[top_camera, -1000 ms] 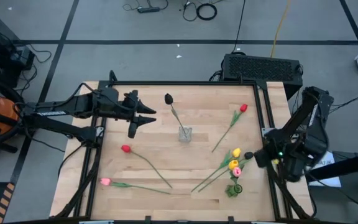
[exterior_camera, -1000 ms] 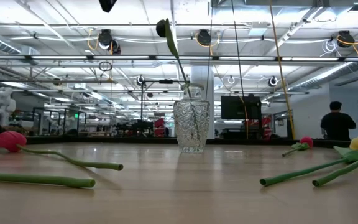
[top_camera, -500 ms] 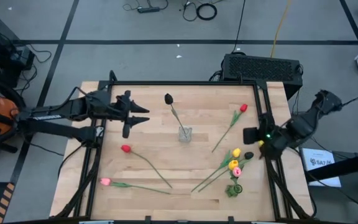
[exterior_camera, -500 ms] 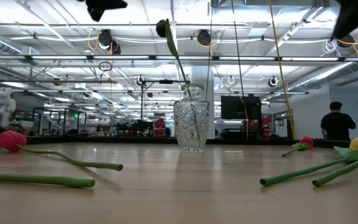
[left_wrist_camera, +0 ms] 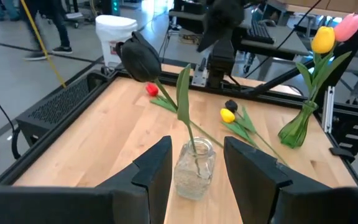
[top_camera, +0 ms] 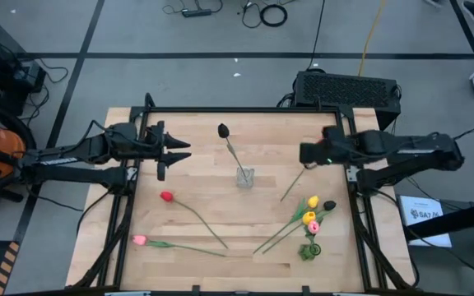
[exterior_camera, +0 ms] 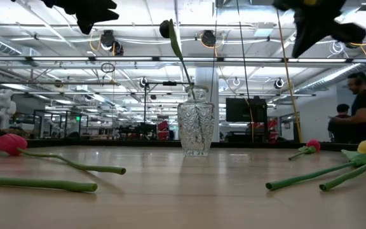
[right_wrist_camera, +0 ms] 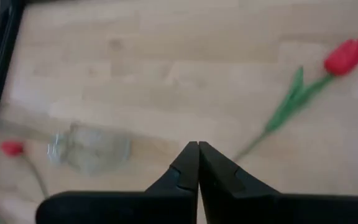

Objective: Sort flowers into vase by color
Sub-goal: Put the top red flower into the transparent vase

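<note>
1. High view: a clear glass vase (top_camera: pixel 244 176) stands near the middle of the wooden tabletop (top_camera: pixel 196 136), holding one black tulip (top_camera: pixel 223 130) whose thin stem leans toward the far edge. A red tulip (top_camera: pixel 166 196) and a pink tulip (top_camera: pixel 139 240) lie on the left part of the tabletop, their long green stems running toward the middle. On the right is a cluster: a yellow tulip and a second black tulip (top_camera: pixel 329 205) lying beside a small green vase (top_camera: pixel 311 249) that holds another yellow tulip and a pink one. The left gripper (top_camera: pixel 181 151) hovers left of the glass vase, fingers spread. The right gripper (top_camera: pixel 305 153) hangs over the head end of another red tulip (top_camera: pixel 296 181).

2. Low view: the cut-glass vase (exterior_camera: pixel 195 130) stands upright, the dark egg-shaped head (exterior_camera: pixel 166 28) high above its rim. A person (exterior_camera: pixel 363 105) stands in the room behind.

3. Left wrist view: the spread fingers (left_wrist_camera: pixel 156 173) frame the glass vase (left_wrist_camera: pixel 194 168); the black head (left_wrist_camera: pixel 139 57) tilts off its green stem.

4. Right wrist view: the fingers (right_wrist_camera: pixel 189 168) are pressed together above bare wood, with the red tulip (right_wrist_camera: pixel 345 56) and its leafy stem nearby and the glass vase (right_wrist_camera: pixel 89 147) farther off.
</note>
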`<state>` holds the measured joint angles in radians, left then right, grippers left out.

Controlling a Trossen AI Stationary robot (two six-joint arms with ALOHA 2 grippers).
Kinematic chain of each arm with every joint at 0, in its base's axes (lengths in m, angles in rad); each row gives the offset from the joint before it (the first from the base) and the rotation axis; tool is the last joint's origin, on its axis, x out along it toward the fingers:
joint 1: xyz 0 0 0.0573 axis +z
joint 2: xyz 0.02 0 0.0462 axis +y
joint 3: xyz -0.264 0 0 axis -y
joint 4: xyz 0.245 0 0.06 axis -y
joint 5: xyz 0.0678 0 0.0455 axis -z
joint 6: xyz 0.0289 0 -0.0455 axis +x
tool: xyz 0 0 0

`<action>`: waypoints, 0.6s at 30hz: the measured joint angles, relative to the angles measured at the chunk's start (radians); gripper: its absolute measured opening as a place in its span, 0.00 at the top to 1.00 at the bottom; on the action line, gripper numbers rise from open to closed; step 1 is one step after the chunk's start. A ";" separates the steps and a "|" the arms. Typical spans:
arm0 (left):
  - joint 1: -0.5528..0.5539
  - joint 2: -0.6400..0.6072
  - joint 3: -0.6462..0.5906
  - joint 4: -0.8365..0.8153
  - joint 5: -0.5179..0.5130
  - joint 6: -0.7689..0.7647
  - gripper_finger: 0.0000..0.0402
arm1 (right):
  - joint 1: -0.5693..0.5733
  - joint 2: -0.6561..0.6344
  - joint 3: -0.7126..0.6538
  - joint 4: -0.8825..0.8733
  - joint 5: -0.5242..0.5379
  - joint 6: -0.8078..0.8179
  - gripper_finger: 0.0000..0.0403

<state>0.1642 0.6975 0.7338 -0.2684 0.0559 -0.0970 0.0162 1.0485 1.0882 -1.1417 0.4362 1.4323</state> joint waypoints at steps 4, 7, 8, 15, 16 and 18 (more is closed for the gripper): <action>0.000 -0.001 0.000 -0.001 0.000 0.002 0.62 | -0.110 0.071 0.000 0.002 -0.015 -0.037 1.00; 0.000 -0.001 0.000 -0.004 0.000 0.007 0.62 | -0.152 0.121 0.000 -0.021 0.010 -0.010 0.98; 0.000 -0.001 0.000 -0.004 0.000 0.007 0.62 | -0.166 0.135 0.000 -0.033 0.008 0.019 0.98; -0.001 -0.001 0.000 -0.042 0.001 0.008 0.62 | -0.262 0.209 0.000 -0.158 -0.011 0.095 0.89; -0.001 -0.001 0.000 -0.051 0.003 0.008 0.62 | -0.273 0.219 0.000 -0.163 -0.024 0.094 0.87; -0.001 -0.001 0.000 -0.068 0.019 0.016 0.62 | -0.297 0.240 0.000 -0.165 -0.046 0.068 0.82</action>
<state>0.1635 0.6968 0.7336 -0.3362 0.0748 -0.0808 -0.2807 1.2885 1.0885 -1.3069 0.3904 1.5000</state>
